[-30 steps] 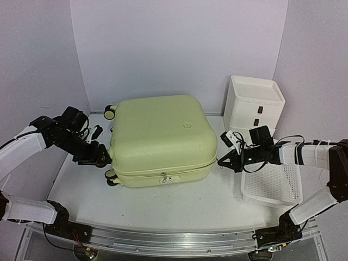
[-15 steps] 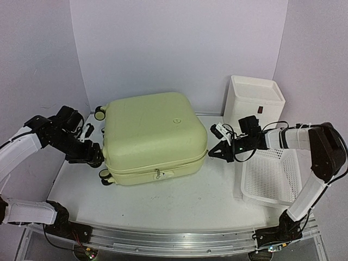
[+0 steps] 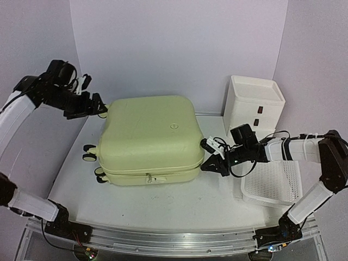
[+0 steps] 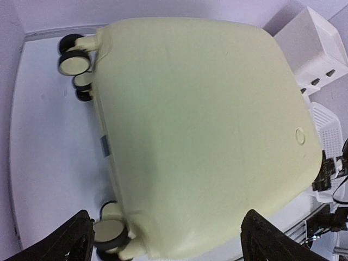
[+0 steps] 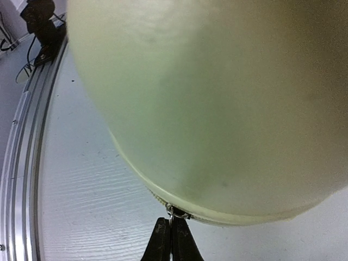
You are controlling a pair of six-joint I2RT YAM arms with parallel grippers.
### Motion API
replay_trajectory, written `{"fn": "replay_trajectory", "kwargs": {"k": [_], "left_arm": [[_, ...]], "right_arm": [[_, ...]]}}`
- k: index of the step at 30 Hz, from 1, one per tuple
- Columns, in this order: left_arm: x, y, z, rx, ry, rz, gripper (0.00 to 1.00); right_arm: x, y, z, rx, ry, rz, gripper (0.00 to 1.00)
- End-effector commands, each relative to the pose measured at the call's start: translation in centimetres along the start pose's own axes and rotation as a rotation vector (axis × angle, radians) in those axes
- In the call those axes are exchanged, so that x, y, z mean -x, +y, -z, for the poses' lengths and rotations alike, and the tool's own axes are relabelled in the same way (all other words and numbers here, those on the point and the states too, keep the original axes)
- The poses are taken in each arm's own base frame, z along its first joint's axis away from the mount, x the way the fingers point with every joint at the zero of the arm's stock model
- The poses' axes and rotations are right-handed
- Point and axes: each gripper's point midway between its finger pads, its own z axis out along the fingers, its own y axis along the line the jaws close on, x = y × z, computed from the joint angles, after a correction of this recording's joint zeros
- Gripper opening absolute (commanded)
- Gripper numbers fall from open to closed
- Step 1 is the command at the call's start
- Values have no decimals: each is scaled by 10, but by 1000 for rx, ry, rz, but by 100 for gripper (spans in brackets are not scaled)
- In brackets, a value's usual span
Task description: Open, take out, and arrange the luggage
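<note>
The luggage (image 3: 149,136), a pale yellow-green hard-shell suitcase, lies flat and closed on the white table, its wheels (image 3: 88,152) facing left. My left gripper (image 3: 99,107) hangs open in the air above the case's back left corner, holding nothing. In the left wrist view the luggage (image 4: 201,125) fills the space below the wide-apart left gripper (image 4: 171,242). My right gripper (image 3: 205,167) is at the case's front right corner. In the right wrist view that gripper (image 5: 171,234) is shut on the metal zipper pull (image 5: 173,212) at the seam of the luggage (image 5: 217,98).
A white three-drawer box (image 3: 254,103) stands at the back right. A white mesh basket (image 3: 272,182) lies in front of it, under my right arm. A second zipper pull (image 3: 148,178) hangs on the case's front seam. A metal rail (image 3: 163,239) runs along the near edge.
The luggage has slid to the left. My left gripper left the wheel side, rose to the back left corner and opened wider. My right gripper followed the front right corner leftwards, still shut.
</note>
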Motion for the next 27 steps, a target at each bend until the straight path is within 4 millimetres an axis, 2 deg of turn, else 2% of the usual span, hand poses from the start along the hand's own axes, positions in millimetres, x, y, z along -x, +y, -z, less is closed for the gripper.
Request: {"fn": "replay_trajectory", "kwargs": {"k": [1,6,7,8,13,16,18,21,24,27], "left_arm": [[62,-54,-44,-228,-36,-93,93],[109,-105,-95,-225,-93,-268,89],[115,-116,-113,-228,-91,-297,89],[123,-125,-122,-235,-103,-315,89],[161,-165,-164,-242,-221,-388,87],[183,-182,-178,-235,-332,-415,86],[186,-191,-193,-274,-368,-421,87],[179,-205,-217,-348,-377,-421,87],[156,-219,-249,-384,-320,-439,85],[137,-218,-267,-378,-266,-449,84]], "right_arm": [[32,44,-4,84,-70,111,0],[32,69,-17,99,-47,132,0],[32,74,-20,106,-45,129,0],[31,79,-23,110,-35,129,0],[40,91,-36,113,-47,128,0],[42,93,-40,111,-38,115,0],[44,94,-42,108,-30,104,0],[45,89,-43,62,-5,99,0],[42,76,-41,-16,13,73,0],[36,69,-38,-70,26,28,0]]}}
